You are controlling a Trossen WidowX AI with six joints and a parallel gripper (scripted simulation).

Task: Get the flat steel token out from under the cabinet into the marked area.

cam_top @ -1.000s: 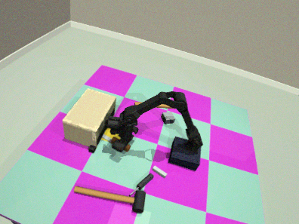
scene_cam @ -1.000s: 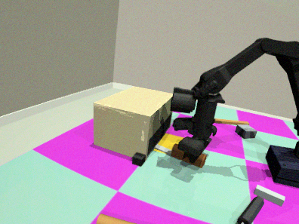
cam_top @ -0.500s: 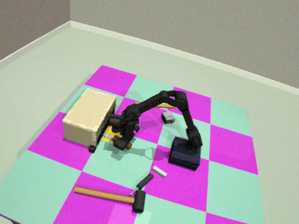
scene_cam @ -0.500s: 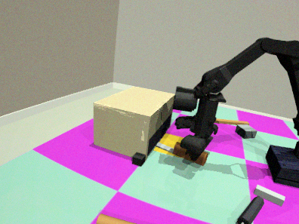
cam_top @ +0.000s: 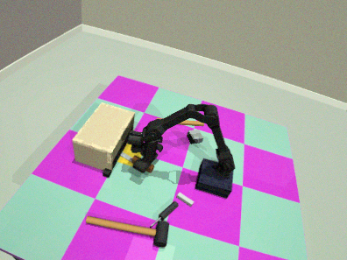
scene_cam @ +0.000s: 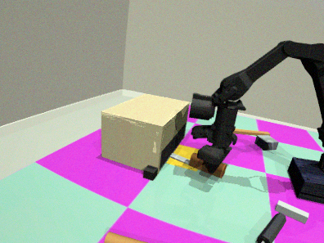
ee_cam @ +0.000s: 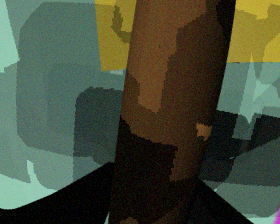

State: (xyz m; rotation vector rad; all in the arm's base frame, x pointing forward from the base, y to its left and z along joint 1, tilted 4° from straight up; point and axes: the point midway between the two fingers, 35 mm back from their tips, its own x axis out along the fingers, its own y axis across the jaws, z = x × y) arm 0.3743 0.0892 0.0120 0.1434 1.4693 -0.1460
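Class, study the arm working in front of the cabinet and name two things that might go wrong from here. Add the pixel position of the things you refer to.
The gripper [cam_top: 144, 165] [scene_cam: 212, 159] grips the brown handle [cam_top: 150, 168] [scene_cam: 221, 170] [ee_cam: 167, 75], whose pale blade [cam_top: 126, 156] [scene_cam: 178, 159] points toward the cabinet [cam_top: 105, 126] [scene_cam: 132, 136]; a push that way might drive the token deeper. The tool also lies over the yellow area [cam_top: 129, 149] [scene_cam: 186, 150], so setting it down there could leave it touching the token.

The top view looks down at a slant from high and well back, with the whole cabinet [cam_top: 102, 132] [scene_cam: 132, 136] in it. The exterior view, lower and nearer, shares the cabinet's front side. The wrist view looks down closely before the cabinet.
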